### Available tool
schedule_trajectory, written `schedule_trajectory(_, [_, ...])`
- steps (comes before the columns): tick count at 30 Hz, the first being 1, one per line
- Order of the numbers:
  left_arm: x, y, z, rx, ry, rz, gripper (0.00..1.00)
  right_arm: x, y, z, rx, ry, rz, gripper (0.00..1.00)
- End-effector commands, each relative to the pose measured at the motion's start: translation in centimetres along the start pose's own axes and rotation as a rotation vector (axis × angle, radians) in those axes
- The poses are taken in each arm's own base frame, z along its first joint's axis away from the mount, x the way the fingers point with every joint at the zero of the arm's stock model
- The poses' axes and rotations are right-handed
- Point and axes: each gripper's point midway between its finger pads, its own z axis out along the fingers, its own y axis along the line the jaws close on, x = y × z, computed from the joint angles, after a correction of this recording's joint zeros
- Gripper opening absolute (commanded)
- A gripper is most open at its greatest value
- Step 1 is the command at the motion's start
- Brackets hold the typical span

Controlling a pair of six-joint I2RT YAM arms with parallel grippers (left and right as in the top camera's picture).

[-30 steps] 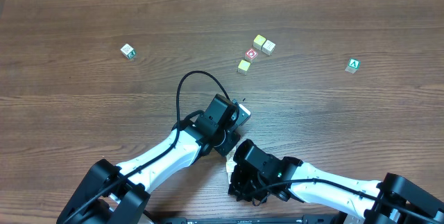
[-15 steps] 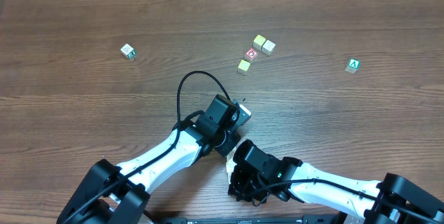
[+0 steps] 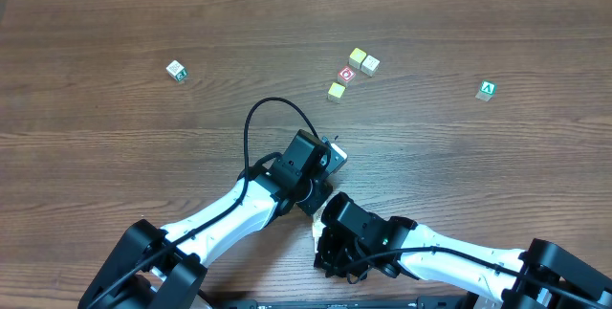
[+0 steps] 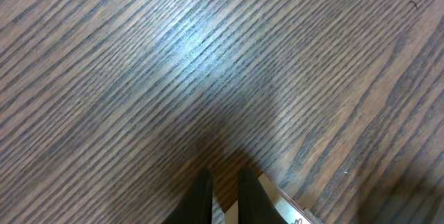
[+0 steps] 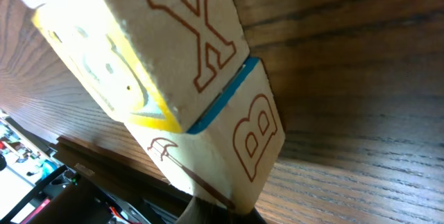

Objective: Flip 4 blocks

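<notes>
**Both tools clenched low in the frame, six blocks lying untouched above**

As things lie, this looks like a gap between reaches, not a flip under way: neither tool is at any of the six blocks above. The left tool (image 4: 223, 182) is clenched, its fingertips almost meeting right by a pale block, and I can make out nothing held in it. The right tool (image 5: 218, 213) is clenched too and barely shows at the bottom edge of its own view. An X cube (image 5: 173, 37) and a B cube (image 5: 236, 148), pressed face to face on the wood, fill that view. Whether the tool touches the B cube I cannot tell. From overhead, both tools sit at lower centre.

All six blocks above are small pale cubes sitting flat. The yellow-green block (image 3: 358, 57) and the cream block (image 3: 370, 64) touch at upper centre. The pale yellow block (image 3: 337, 90) lies just below and left of them. The red-ring cube (image 3: 346, 75) sits wedged among these three. The white block with green marks (image 3: 176, 71) lies alone at upper left, and a green "A" cube (image 3: 487, 90) sits well apart at upper right.

The next move, I judge, calls for releasing one tool and carrying it up the frame. The lone white block offers the easiest grasp. The cluster needs a narrow approach so the red-ring cube is not knocked. How many blocks are already turned cannot be told
</notes>
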Motion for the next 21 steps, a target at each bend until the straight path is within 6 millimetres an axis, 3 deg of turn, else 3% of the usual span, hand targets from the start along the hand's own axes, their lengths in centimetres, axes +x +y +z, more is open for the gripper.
schedule_trajectory(1, [0.3, -1.0, 0.3, 0.038, 0.010, 0.018, 0.08, -0.6, 0.1, 0.1, 0.001, -0.034, 0.000, 0.04])
schedule_trajectory(21, [-0.2, 0.2, 0.3, -0.029, -0.008, 0.000, 0.07, -0.6, 0.0, 0.2, 0.006, -0.044, -0.009, 0.04])
